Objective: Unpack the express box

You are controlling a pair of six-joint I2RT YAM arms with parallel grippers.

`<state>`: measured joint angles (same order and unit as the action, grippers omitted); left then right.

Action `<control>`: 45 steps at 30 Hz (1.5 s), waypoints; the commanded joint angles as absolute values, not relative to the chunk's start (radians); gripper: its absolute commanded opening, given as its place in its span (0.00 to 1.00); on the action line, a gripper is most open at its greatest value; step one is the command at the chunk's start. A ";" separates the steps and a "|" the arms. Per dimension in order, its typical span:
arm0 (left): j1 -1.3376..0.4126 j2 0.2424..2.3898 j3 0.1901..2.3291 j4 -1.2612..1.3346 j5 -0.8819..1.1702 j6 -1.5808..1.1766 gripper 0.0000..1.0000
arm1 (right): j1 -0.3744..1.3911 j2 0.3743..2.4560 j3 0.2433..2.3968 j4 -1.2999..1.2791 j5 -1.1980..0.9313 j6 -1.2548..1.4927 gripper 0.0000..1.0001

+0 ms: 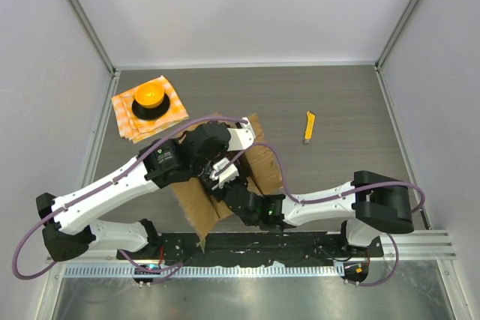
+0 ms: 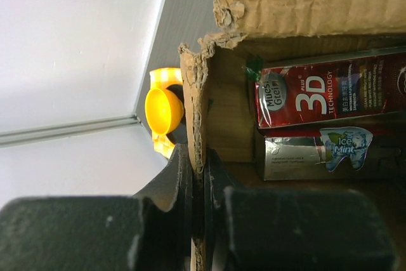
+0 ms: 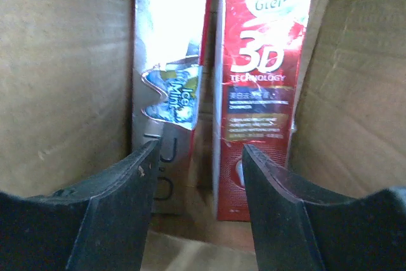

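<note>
Holding the express box (image 1: 262, 161) open near the orange cloth (image 1: 124, 110), left fingers (image 2: 168, 179) clench its wall; right fingers (image 3: 120, 188) hang parted inside, where closing off-centre could crush the red carton (image 3: 260, 93)

An orange checkered cloth (image 1: 126, 116) lies at the far left of the table (image 1: 337, 95), with a round orange object (image 1: 150, 96) on a black base sitting on it. A small yellow cutter (image 1: 309, 127) lies well apart to the right.

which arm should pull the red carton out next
Right: the right gripper is open inside the box, facing the red carton. The left gripper is shut on the box wall.
</note>
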<state>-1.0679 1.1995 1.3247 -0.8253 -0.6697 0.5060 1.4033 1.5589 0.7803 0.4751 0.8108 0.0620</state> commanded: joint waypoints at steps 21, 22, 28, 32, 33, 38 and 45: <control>-1.126 1.216 1.227 -0.591 -0.873 0.699 0.00 | 1.482 1.299 0.827 0.034 0.721 0.499 0.24; -1.126 1.216 1.227 -0.583 -0.879 0.719 0.00 | 1.491 1.280 0.819 0.025 0.741 0.508 0.29; -1.129 1.224 1.220 -0.466 -0.942 0.853 0.00 | 1.494 1.252 0.792 0.014 0.765 0.523 0.32; -1.140 1.233 1.195 -0.440 -0.963 0.891 0.00 | 1.497 1.265 0.790 0.137 0.866 0.412 0.38; -1.144 1.239 1.184 -0.439 -0.966 0.897 0.00 | 1.497 1.272 0.785 0.171 0.882 0.390 0.39; -1.161 1.267 1.085 -0.408 -0.991 0.931 0.00 | 1.497 1.328 0.701 0.479 0.982 0.304 0.40; -1.181 1.279 1.065 -0.423 -0.980 0.856 0.00 | 1.499 1.411 0.586 0.739 1.041 0.216 0.41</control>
